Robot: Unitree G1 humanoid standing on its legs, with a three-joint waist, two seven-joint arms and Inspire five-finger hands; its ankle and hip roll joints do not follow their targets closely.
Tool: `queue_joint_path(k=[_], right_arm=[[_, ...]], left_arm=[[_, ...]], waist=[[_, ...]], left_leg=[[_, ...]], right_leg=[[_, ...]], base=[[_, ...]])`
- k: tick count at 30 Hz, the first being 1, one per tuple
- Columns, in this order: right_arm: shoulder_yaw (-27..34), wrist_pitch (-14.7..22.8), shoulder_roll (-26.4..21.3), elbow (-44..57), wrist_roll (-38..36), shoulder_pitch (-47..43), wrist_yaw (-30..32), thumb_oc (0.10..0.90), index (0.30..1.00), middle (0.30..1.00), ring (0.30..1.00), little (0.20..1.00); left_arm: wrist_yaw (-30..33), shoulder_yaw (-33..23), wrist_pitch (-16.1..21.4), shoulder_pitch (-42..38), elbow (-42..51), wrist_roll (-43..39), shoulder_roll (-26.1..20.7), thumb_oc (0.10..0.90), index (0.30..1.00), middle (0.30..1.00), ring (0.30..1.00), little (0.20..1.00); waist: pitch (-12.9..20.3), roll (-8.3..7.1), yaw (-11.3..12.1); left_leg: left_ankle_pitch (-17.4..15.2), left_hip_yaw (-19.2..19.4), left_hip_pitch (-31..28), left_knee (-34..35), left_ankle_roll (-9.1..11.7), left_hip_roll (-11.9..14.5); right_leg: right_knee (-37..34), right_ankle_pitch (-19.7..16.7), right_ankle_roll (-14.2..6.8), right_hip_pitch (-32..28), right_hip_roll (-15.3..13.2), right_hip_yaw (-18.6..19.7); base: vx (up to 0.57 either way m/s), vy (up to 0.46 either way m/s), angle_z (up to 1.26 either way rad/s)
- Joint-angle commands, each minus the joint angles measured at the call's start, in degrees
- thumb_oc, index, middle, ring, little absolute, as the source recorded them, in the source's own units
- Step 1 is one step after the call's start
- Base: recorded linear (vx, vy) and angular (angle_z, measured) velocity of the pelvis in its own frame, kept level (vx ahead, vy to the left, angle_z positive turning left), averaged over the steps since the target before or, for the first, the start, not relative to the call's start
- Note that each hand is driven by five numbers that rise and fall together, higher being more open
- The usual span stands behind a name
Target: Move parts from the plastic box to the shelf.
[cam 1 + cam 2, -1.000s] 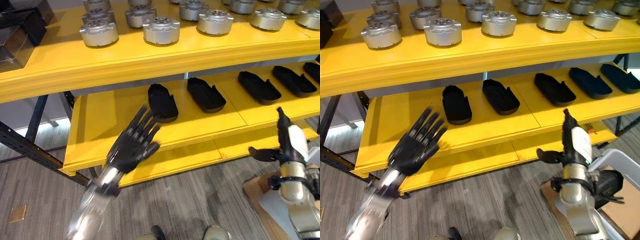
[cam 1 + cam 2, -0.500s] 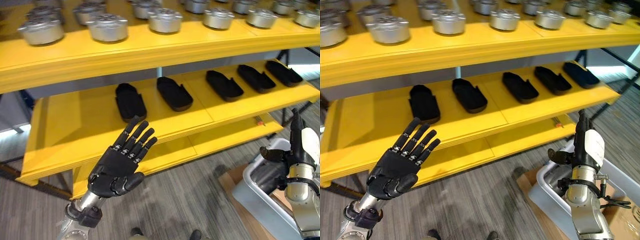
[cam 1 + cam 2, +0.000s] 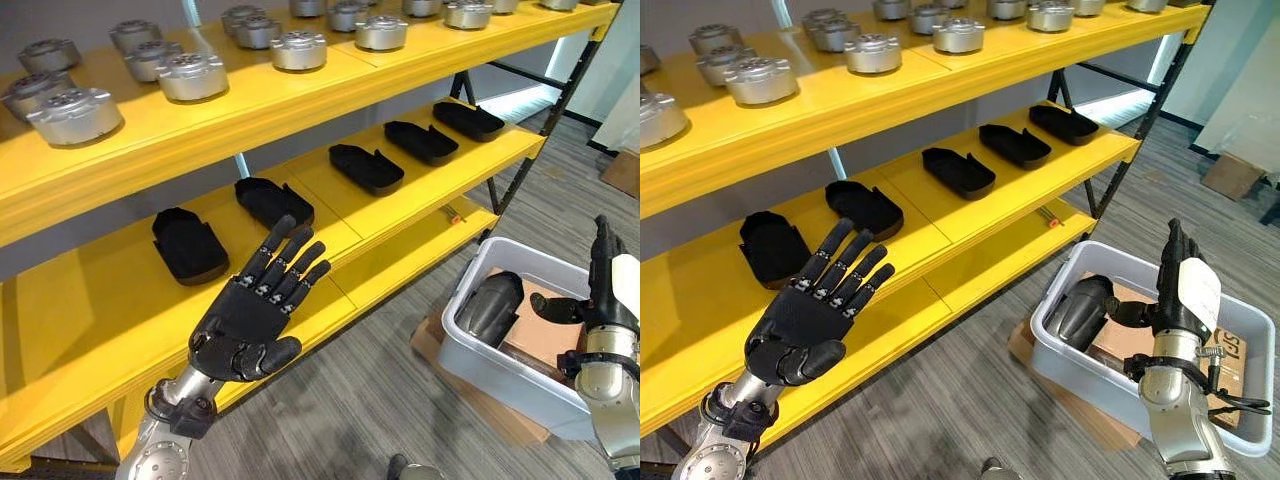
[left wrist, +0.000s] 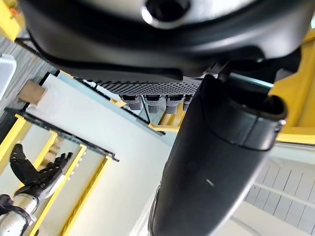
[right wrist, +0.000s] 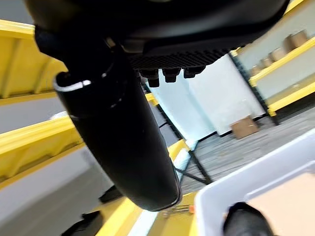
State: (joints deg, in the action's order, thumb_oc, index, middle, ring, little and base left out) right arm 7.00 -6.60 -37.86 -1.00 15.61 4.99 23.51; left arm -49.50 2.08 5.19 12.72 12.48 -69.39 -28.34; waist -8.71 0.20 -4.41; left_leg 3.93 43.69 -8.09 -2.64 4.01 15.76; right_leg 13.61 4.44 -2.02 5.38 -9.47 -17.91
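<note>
Left hand: the left hand is up in front of the middle shelf's front edge, fingers spread and straight, nothing in it.
Right hand: the right hand stands upright over the plastic box, fingers straight, thumb out to the side, holding nothing.
Plastic box: the grey plastic box sits on the floor off the right end of the yellow shelf, on flattened cardboard.
Part to move: one dark rounded part leans in the box's left end against the wall, just beside the right thumb but not touching.
Shelf so far: five flat black shells lie in a row on the middle board; silver round housings line the top board.
Handling: looks like a stiff moulded shell, probably light; the curved, smooth skin could slip, so curl fingers round its narrower upper end or over an edge.
Unclear: its lower half is hidden by the box wall, so I can't tell what else lies beneath.
Free spot: bare yellow board near the middle shelf's left end.
</note>
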Motion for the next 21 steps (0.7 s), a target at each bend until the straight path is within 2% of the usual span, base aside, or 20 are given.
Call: queue_joint_path(k=[1, 3, 7, 9, 12, 13, 15, 16, 17, 18, 19, 21], right_arm=[[1.5, 5.2, -2.8, 3.1, 2.6, -4.2, 4.6, 0.9, 1.0, 1.0, 1.0, 1.0], [1.3, 5.8, -2.8, 3.0, 2.4, -3.8, 4.8, 0.9, 1.0, 1.0, 1.0, 1.0], [-0.2, 11.5, -3.0, 4.5, 1.9, -3.9, 6.1, 0.9, 1.0, 1.0, 1.0, 1.0], [-1.2, 11.8, -2.9, 5.5, 1.6, -3.9, 5.7, 0.9, 1.0, 1.0, 1.0, 1.0], [-2.8, 11.3, -3.0, 6.0, 0.2, -4.5, 4.0, 0.9, 1.0, 1.0, 1.0, 1.0], [-3.6, 11.6, -3.0, 5.8, 0.0, -4.9, 3.8, 0.9, 1.0, 1.0, 1.0, 1.0], [-5.6, 12.6, -2.4, 5.4, -0.8, -5.9, 3.7, 0.9, 1.0, 1.0, 1.0, 1.0], [-6.0, 12.8, -2.3, 5.3, -0.7, -6.1, 3.6, 0.9, 1.0, 1.0, 1.0, 1.0], [-7.0, 13.2, -1.8, 5.0, -0.5, -6.8, 3.4, 0.9, 1.0, 1.0, 1.0, 1.0], [-7.4, 13.3, -1.6, 4.8, -0.7, -7.0, 3.5, 0.9, 1.0, 1.0, 1.0, 1.0], [-7.6, 13.6, -1.4, 5.0, -1.4, -7.2, 3.2, 0.9, 1.0, 1.0, 1.0, 1.0], [-7.5, 12.1, -1.1, 5.9, -1.8, -7.0, 3.2, 0.9, 1.0, 1.0, 1.0, 1.0]], left_arm=[[-3.4, -0.5, 3.4, -3.9, 7.6, -1.6, -0.8, 0.9, 1.0, 1.0, 1.0, 1.0], [-3.1, 0.1, 3.2, -4.5, 8.0, -1.8, -0.6, 0.9, 1.0, 1.0, 1.0, 1.0], [-1.5, 2.3, 3.7, -7.0, 7.7, 0.3, 0.0, 0.9, 1.0, 1.0, 1.0, 1.0], [-0.5, 3.5, 4.3, -8.0, 7.7, 0.9, 0.4, 0.9, 1.0, 1.0, 1.0, 1.0], [1.7, 4.7, 5.8, -9.5, 7.4, 2.2, 1.0, 0.9, 1.0, 1.0, 1.0, 1.0], [2.4, 5.2, 6.4, -10.2, 7.0, 2.7, 1.2, 0.9, 1.0, 1.0, 1.0, 1.0], [4.5, 5.9, 7.6, -10.9, 6.2, 3.5, 2.0, 0.9, 1.0, 1.0, 1.0, 1.0], [4.9, 6.0, 7.6, -10.9, 6.1, 3.7, 2.1, 0.9, 1.0, 1.0, 1.0, 1.0], [6.4, 6.0, 7.0, -10.8, 5.8, 5.4, 2.7, 0.9, 1.0, 1.0, 1.0, 1.0], [7.1, 5.9, 6.6, -10.8, 5.6, 6.7, 2.8, 0.9, 1.0, 1.0, 1.0, 1.0], [9.0, 5.8, 5.1, -10.6, 5.2, 8.4, 2.6, 0.9, 1.0, 1.0, 1.0, 1.0], [9.3, 6.3, 2.7, -10.6, 3.7, 10.1, 2.0, 0.9, 1.0, 1.0, 1.0, 1.0]], waist=[[0.5, -2.38, -0.8], [0.4, -2.44, -1.4], [0.4, -2.33, -2.8], [0.5, -2.25, -3.2], [0.7, -2.21, -3.7], [0.7, -2.13, -3.6], [0.6, -1.96, -2.5], [0.6, -1.97, -2.3], [0.5, -1.97, -1.3], [0.4, -2.09, -1.0], [0.4, -2.06, -0.3], [0.4, -1.9, -0.2]], left_leg=[[2.4, -3.8, 1.2, -3.2, 4.6, 4.6], [2.7, -3.6, 1.1, -3.5, 4.8, 4.9], [4.3, -2.7, 0.7, -5.0, 5.9, 6.8], [5.5, -2.5, 0.5, -6.0, 6.8, 7.8], [4.7, -3.2, -0.1, -8.5, 7.0, 8.1], [4.1, -4.5, 0.0, -9.6, 7.0, 7.7], [3.1, -10.4, 1.9, -12.6, 6.6, 5.6], [2.4, -12.0, 2.5, -13.3, 6.2, 4.9], [-0.8, -17.1, 4.4, -15.0, 4.4, 1.7], [-1.1, -17.4, 5.2, -15.1, 2.9, 0.5], [-3.6, -19.9, 6.7, -15.2, 1.2, -2.6], [-5.9, -20.0, 7.5, -13.4, 0.0, -4.9]], right_leg=[[-6.5, 1.6, -0.5, -10.9, 1.7, -6.0], [-6.2, 2.0, -0.2, -10.7, 2.1, -5.6], [-5.1, 3.4, 1.0, -10.0, 3.8, -4.3], [-5.3, 3.7, 1.5, -9.9, 4.5, -3.9], [-5.4, 4.0, 2.3, -9.2, 5.2, -3.2], [-5.4, 4.1, 2.6, -8.9, 5.6, -2.6], [-5.7, 3.9, 3.0, -8.9, 6.3, -0.2], [-5.7, 3.8, 3.0, -8.8, 6.3, 0.4], [-5.8, 3.6, 2.9, -8.7, 6.2, 2.5], [-6.0, 2.5, 3.2, -8.3, 6.1, 2.6], [-6.2, 2.2, 2.8, -8.2, 5.9, 4.0], [-6.6, 2.1, 2.1, -8.5, 5.7, 4.5]], base=[[0.09, -0.153, -0.27], [0.09, -0.153, -0.29], [0.12, -0.222, -0.21], [0.11, -0.249, -0.45], [0.06, -0.16, -0.52], [0.07, -0.101, -0.43], [0.08, -0.092, -0.47], [0.08, -0.032, -0.8], [0.01, -0.023, -0.91], [0.04, -0.012, -1.23], [0.01, -0.002, -0.91], [0.1, 0.032, -0.64]])
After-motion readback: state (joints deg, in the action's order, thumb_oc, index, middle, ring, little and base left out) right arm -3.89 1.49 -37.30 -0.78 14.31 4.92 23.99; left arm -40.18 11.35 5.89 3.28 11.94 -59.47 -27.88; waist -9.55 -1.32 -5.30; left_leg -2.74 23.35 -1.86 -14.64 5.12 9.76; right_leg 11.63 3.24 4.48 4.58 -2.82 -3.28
